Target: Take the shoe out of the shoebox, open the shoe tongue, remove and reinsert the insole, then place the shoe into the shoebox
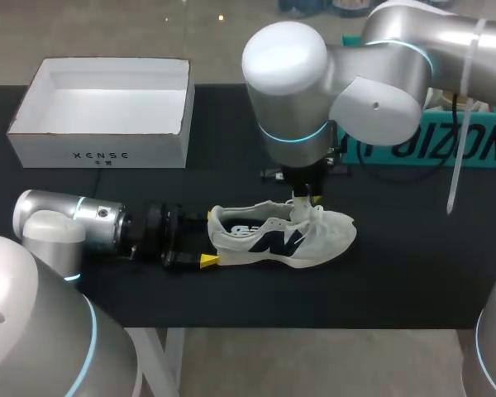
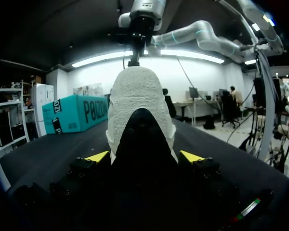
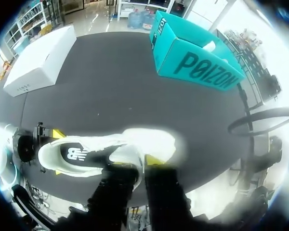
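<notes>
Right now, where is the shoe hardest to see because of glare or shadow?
Right wrist view: glare washes out the toe end of the white sneaker. Left wrist view: backlit, its heel looks dark, clamped by the left gripper. Head view: evenly lit, sneaker plain to see.

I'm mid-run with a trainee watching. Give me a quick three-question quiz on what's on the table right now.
1. True or false: the shoe lies on the table, outside the shoebox.
2. Which part of the shoe sits between the fingers of the left gripper? A. heel B. toe C. tongue
3. In a few words: where is the right gripper relative to the shoe?
Key: 1 true. 2 A. 3 Above it, at the tongue and laces.
</notes>
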You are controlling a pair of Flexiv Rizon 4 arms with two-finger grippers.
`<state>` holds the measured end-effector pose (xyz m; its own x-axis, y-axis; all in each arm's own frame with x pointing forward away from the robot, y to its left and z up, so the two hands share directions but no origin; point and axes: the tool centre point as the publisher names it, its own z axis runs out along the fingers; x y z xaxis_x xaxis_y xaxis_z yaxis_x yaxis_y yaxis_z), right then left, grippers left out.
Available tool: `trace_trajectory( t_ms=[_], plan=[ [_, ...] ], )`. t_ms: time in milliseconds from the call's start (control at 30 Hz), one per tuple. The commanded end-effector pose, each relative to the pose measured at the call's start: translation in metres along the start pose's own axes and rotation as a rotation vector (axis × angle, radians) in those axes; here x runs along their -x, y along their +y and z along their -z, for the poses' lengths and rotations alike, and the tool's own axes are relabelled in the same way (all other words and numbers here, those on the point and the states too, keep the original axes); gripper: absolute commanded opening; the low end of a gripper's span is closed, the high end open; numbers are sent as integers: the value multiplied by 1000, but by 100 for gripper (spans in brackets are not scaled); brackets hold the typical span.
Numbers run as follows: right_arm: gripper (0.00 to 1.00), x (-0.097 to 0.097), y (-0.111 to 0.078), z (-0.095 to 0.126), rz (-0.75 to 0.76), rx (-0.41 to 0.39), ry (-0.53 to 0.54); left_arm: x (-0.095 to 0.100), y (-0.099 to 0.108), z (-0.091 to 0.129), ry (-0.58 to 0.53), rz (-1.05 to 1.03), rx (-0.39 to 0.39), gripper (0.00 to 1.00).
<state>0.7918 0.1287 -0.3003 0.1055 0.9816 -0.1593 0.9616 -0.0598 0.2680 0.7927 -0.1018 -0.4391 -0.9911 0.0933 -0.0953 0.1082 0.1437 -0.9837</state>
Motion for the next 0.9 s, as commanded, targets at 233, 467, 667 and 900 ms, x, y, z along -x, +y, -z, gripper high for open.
trace_trajectory(
  t_ms=[233,467,667,900],
  plan=[
    [0,21,5,-10,-39,-29,23,0,4,-1,-1,0,1,0],
    [0,33,9,-22,-74,-60,23,0,4,-1,-1,0,1,0],
    [40,30,8,-14,-58,-51,46,0,4,-1,-1,0,1,0],
    [100,26,10,11,14,-34,113,0,4,-1,-1,0,1,0]
  ],
)
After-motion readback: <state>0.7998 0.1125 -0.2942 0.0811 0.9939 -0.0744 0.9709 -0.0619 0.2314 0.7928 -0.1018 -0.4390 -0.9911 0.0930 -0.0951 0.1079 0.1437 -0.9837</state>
